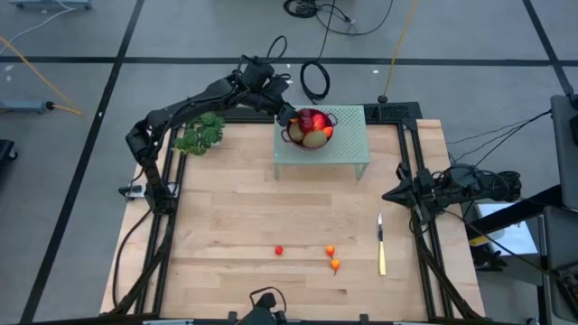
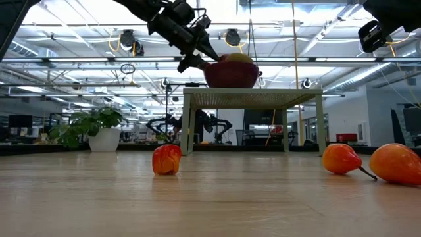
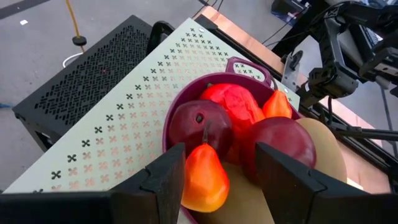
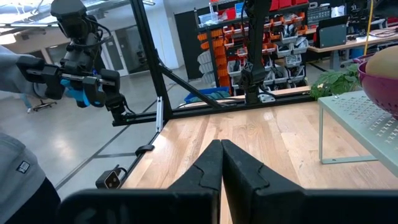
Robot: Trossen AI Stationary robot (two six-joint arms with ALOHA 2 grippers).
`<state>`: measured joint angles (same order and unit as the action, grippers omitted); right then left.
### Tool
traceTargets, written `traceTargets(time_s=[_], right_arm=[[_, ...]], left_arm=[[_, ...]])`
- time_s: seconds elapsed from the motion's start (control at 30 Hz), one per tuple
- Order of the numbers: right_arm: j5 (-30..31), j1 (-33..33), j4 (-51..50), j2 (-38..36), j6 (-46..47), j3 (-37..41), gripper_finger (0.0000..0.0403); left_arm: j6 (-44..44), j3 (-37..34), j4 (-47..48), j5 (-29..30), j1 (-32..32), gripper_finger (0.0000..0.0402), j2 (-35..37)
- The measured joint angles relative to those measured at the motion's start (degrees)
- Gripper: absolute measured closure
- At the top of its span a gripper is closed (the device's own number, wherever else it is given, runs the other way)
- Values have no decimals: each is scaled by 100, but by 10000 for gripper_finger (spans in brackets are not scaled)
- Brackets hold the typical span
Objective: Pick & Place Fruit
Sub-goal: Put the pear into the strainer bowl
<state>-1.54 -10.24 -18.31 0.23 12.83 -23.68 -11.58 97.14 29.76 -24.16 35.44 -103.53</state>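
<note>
A purple bowl (image 3: 180, 106) stands on a pale green perforated stand (image 1: 348, 149) at the table's far side. It holds two dark red balls (image 3: 199, 124), a bright red piece (image 3: 239, 102), brownish ovals (image 3: 323, 149) and a small orange-red fruit (image 3: 202, 180) lying on top. My left gripper (image 3: 221, 155) hangs open over the bowl's rim, its fingers on either side of that orange-red fruit. Three small orange-red bits (image 1: 330, 251) lie on the wood near the front edge. My right gripper (image 4: 221, 155) waits shut at the table's right edge. My left gripper comes at the bowl slanting down from the table's left. Its fingers stand apart around the small orange-red fruit, which rests on a brownish oval (image 3: 239, 196). One finger (image 3: 165, 180) is right beside the fruit; whether it touches, I cannot tell.
A leafy green plant in a white pot stands left of the stand, under my left arm. A slim yellowish knife (image 1: 381, 246) lies at the right, near the front. Bare wood stretches between the stand and the loose bits.
</note>
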Motion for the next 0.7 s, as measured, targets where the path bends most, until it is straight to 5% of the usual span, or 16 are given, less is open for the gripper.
traceTargets(time_s=[0.53,0.7], right_arm=[[0,0,2,2,1,0,399],[-2,0,2,2,0,0,399]], left_arm=[[-148,0,21,73,277,211,557],[-134,0,488,515,-191,235,946]])
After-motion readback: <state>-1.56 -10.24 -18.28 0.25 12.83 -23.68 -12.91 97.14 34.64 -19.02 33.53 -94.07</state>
